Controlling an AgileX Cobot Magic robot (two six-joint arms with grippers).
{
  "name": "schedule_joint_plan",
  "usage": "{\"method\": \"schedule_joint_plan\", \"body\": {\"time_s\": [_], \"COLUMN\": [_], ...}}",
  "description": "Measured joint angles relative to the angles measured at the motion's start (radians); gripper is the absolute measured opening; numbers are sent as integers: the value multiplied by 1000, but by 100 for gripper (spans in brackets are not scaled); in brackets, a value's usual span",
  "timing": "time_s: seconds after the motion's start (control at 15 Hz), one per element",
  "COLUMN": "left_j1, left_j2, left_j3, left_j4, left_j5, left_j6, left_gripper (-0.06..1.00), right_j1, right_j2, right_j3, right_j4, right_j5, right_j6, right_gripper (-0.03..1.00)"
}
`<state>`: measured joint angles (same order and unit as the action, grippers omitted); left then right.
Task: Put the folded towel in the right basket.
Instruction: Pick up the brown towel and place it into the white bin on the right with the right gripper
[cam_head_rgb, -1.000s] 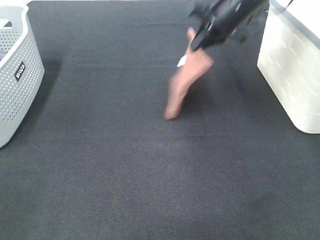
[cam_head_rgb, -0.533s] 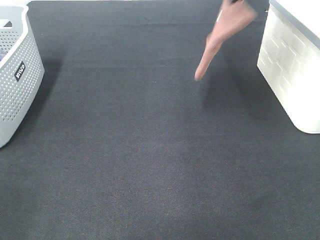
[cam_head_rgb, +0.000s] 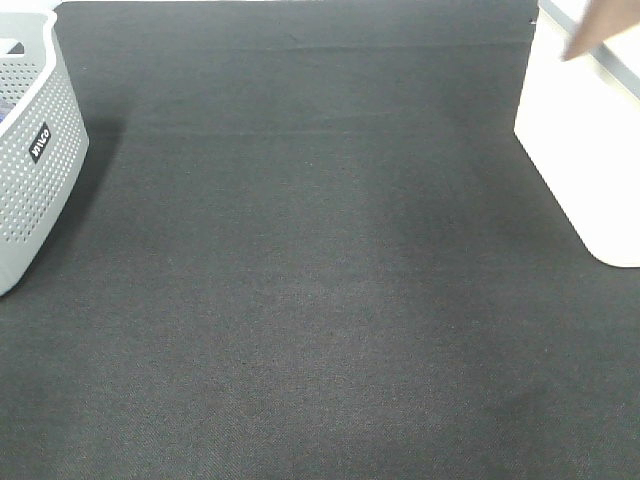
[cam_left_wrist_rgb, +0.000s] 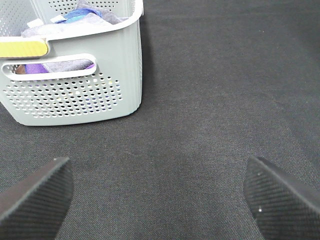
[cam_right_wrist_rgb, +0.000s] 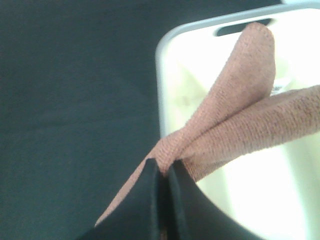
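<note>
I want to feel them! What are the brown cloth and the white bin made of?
The folded towel looks like terry cloth: fuzzy, nubbly, drooping limply. The right basket is probably plastic: smooth, faintly shiny white walls, rounded rim.

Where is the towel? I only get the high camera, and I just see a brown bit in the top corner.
Observer: The right pincer is shut on the towel, pinching one bunched corner.
Operator: Is it over the basket?
Observer: Mostly. In the right wrist view, most of it shows against the open inside of the white basket; a small tail is outside the rim.
Operator: What's the other pincer doing?
Observer: The left pincer is open and empty above the mat, near the grey basket.
</note>
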<state>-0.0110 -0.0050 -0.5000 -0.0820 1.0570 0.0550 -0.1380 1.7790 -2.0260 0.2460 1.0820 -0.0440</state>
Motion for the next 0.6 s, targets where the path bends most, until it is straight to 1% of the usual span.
{"method": "schedule_joint_plan", "body": {"time_s": [0.07,0.2,0.27,0.47,0.6], "left_j1": [0,0,0,0,0], "left_j2": [0,0,0,0,0], "left_j3": [0,0,0,0,0], "left_j4": [0,0,0,0,0], "left_j5": [0,0,0,0,0], "left_j6": [0,0,0,0,0], "left_gripper": [88,88,88,88,88], "right_j1": [0,-76,-99,-114,-114], "right_j2": [0,12,24,105,164], "right_j3": [0,0,0,0,0], "right_j4": [0,20,23,20,-14], "right_j5": [0,-1,-1,-2,-5], "right_j6": [0,1,1,8,36], "right_gripper": [0,0,0,0,0]}}
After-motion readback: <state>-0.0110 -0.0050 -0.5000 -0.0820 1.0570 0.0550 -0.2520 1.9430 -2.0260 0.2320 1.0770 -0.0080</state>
